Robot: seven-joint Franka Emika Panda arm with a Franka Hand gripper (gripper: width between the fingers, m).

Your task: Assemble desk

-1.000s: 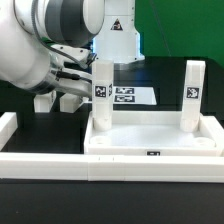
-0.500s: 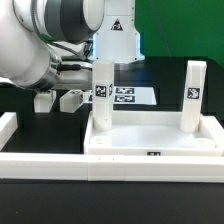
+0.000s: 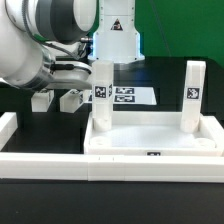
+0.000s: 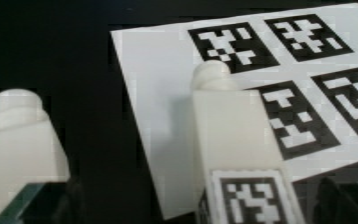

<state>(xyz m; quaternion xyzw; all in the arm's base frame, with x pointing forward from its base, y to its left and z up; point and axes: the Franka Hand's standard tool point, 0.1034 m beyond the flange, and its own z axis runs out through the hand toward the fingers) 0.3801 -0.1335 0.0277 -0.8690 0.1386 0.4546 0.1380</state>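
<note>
Gripper (image 4: 114, 92) spread apart, prob. empty | near upright square white plastic leg (image 3: 101, 88) w/ b&w tag

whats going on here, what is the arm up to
A robot arm is putting a desk together. The tabletop carries two upright legs. Two loose legs lie near the marker board, and the gripper hovers over them, open.

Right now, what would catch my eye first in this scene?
The bulky robot arm fills the exterior view's upper left. In the foreground sits the white tabletop. On its far corners stand two upright posts: one leg beside the arm, the other leg toward the exterior view's right.
</note>
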